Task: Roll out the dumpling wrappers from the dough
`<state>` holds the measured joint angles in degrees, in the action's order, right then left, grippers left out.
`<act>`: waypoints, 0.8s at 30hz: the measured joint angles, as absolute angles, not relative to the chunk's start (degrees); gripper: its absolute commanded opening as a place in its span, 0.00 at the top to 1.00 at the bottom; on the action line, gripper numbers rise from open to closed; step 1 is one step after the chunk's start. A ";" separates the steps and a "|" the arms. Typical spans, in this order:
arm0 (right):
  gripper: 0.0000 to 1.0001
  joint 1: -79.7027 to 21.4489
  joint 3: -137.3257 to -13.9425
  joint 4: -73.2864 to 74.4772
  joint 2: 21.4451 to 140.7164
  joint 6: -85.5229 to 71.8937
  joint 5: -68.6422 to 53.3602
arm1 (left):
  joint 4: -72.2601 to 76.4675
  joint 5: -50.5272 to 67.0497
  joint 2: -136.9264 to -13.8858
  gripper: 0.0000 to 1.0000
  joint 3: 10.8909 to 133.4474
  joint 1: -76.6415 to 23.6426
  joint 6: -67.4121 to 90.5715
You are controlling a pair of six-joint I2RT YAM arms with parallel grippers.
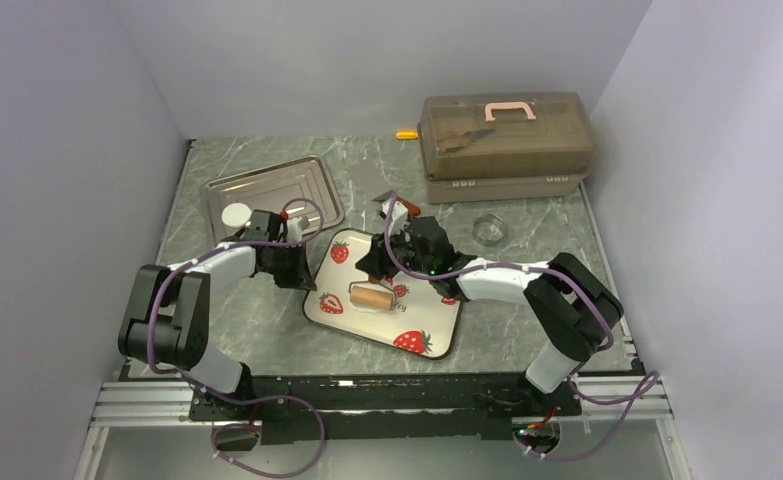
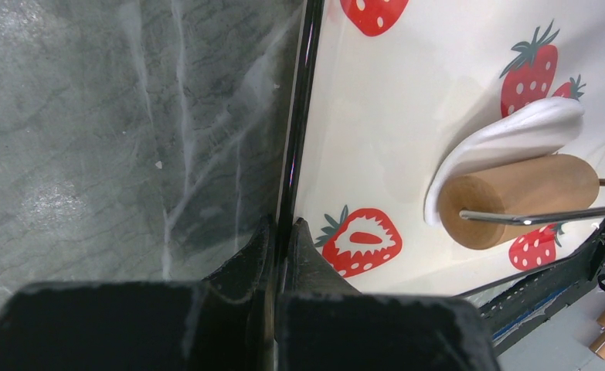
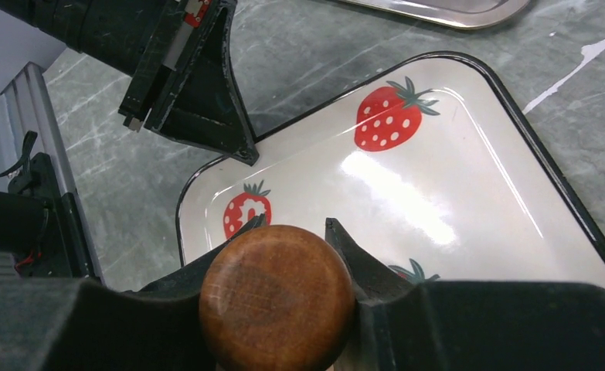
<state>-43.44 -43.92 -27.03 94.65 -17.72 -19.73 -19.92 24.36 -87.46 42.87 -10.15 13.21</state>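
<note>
At the centre of the top view sits the strawberry tray (image 1: 422,308), glossy cream enamel with a thin black rim. The roller (image 2: 523,197) lies across it, its long axis running roughly left to right in both that view and the left wrist view.

The dough (image 2: 515,127) is a soft, matte white sheet. It does not lie flat: it curls up from the tray and clings along the upper left side of the smooth brown wooden cylinder. The coming stroke probably turns on that, since the sheet wraps the barrel instead of lying ahead of it.

The right gripper (image 3: 291,232) is nearer. Its jaws are clamped on the round wooden handle (image 3: 276,309), which joins the barrel through a thin wire frame.

The left gripper (image 2: 283,228) is at the tray's left edge, beside the grey marbled tabletop (image 2: 113,139), with its jaws pinched together on the black rim, likely to steady the tray.

One flat round dumpling wrapper (image 1: 237,214) rests on the metal tray (image 1: 297,180) at upper left, well apart from the roller.
</note>
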 measured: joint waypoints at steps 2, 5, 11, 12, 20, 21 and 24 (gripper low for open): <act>1.00 -44.23 -43.81 -27.57 94.83 -17.93 -19.11 | -19.92 24.36 -87.46 1.00 42.87 -10.15 13.21; 1.00 -45.06 -43.81 -28.12 95.24 -18.98 -18.96 | -19.92 24.34 -87.46 1.00 42.85 -10.15 13.21; 1.00 -46.17 -43.99 -27.44 95.64 -21.06 -19.70 | -19.94 24.34 -87.46 1.00 42.83 -10.15 13.21; 1.00 -46.30 -44.12 -27.03 95.64 -21.30 -20.10 | -19.94 24.34 -87.46 1.00 42.83 -10.15 13.21; 1.00 -48.60 -45.69 -22.28 95.48 -22.57 -22.04 | -20.01 24.40 -87.46 1.00 42.76 -10.04 13.21; 1.00 -48.62 -45.82 -21.76 95.26 -22.55 -21.89 | -20.01 24.43 -87.46 1.00 42.76 -10.04 13.21; 1.00 -48.93 -46.76 -18.35 93.97 -21.78 -21.30 | -20.01 24.49 -87.46 1.00 42.76 -9.96 13.21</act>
